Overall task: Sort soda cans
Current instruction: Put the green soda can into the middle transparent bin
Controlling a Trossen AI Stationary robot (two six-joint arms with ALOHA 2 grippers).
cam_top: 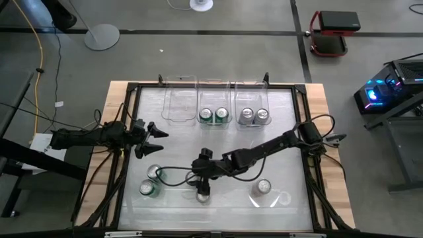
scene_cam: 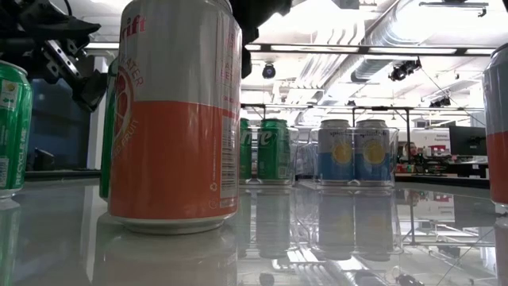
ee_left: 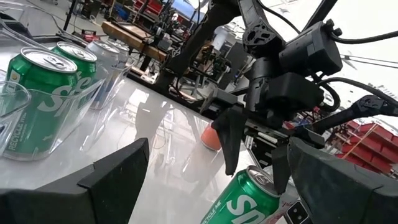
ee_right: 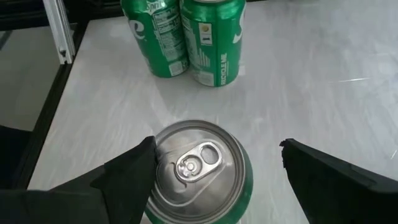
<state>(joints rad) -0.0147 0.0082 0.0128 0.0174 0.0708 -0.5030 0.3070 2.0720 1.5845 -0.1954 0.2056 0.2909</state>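
Soda cans on glossy white table, both grippers spread open.
High: right gripper (cam_top: pixel 202 187) over front-edge can (cam_top: pixel 202 195); left gripper (cam_top: pixel 151 139) idle near left edge, clear table around.
Low: orange can (scene_cam: pixel 176 119), smooth cylinder.
Right wrist: fingers (ee_right: pixel 124 177) straddle green can (ee_right: pixel 199 171).

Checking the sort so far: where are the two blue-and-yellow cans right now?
In the high view, the two blue-and-yellow cans stand side by side in the rightmost clear bin at the table's far edge, next to the bin with two green cans.
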